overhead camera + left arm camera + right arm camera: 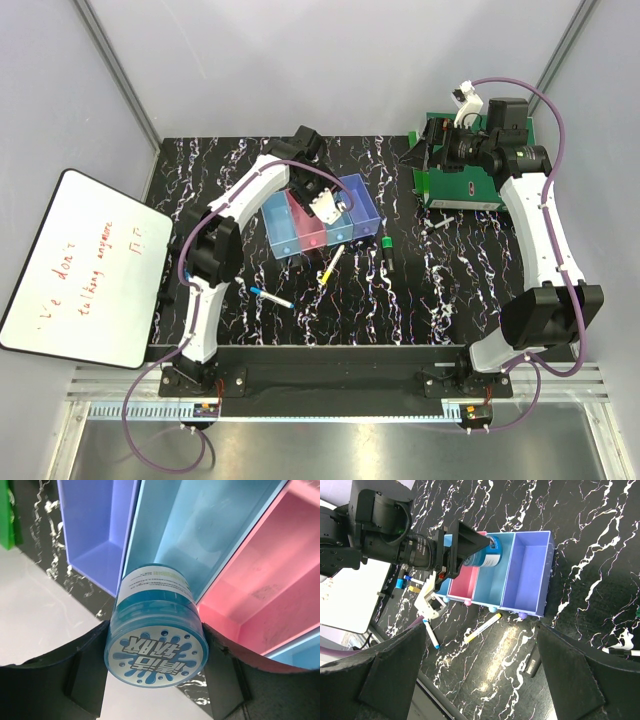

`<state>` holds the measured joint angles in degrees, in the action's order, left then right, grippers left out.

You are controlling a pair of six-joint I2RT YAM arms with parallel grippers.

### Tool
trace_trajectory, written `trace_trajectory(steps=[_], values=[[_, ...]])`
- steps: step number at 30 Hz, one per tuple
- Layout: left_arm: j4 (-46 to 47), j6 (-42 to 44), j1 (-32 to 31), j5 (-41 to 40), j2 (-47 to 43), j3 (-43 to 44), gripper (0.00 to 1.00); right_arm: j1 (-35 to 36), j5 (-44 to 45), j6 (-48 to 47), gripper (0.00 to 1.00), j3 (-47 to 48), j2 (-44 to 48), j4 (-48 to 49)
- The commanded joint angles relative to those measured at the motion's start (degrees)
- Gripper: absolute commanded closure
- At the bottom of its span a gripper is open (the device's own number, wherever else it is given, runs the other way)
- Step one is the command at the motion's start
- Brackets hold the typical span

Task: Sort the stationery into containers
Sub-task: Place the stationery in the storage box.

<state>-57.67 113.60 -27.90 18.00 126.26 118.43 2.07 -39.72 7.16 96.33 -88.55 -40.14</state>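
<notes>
On a black marbled worktop (450, 300) flanked by 1 whiteboard (85, 265) at the left and 1 green folder (455, 190) at the far right, 2 robot arms are at work on sorting the stationery, a job that looks to be at its very start. The right end effector (482, 680) hangs released, jaws wide and grasping nothing, over the folder and well apart from the bins. The left end effector (156, 680) is clenched on the 1 round blue object (152, 605), a squat jar held by its sides between both fingers, at the mouth of the light blue bin that sits between the pink and the purple one. The containers (283, 228) form 1 joined row of 4 bins: 2 light blue, 1 pink, 1 purple. No item can be seen lying in any of them, though the leftmost is partly hidden from the right wrist camera. By that showing 0 pieces are sorted, 1 is about to be, and at least 7 loose pieces lie on the worktop, among them 1 blue-capped white marker (272, 297) near the left arm, 1 yellow-and-white pen (331, 266) just in front of the bins, 1 green-capped dark marker (385, 252) beside the purple end, and 1 small grey-white stick (437, 224) below the folder. Anything smaller cannot be made out.
</notes>
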Motion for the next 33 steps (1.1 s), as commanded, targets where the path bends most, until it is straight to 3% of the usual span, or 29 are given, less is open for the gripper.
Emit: trace_trajectory(steps=[1, 16, 33], values=[[-3.5, 3.6, 0.4, 1.7, -2.0, 0.0, 0.65, -0.3, -0.6, 0.2, 0.0, 0.8, 2.2, 1.9], [-13.7, 13.0, 0.1, -3.6, -1.5, -0.6, 0.71, -0.3, -0.9, 0.4, 0.0, 0.7, 1.9, 2.1], [-8.6, 10.9, -0.6, -5.2, -0.8, -2.5, 0.6, -0.4, -1.0, 0.5, 0.0, 0.2, 2.5, 2.3]])
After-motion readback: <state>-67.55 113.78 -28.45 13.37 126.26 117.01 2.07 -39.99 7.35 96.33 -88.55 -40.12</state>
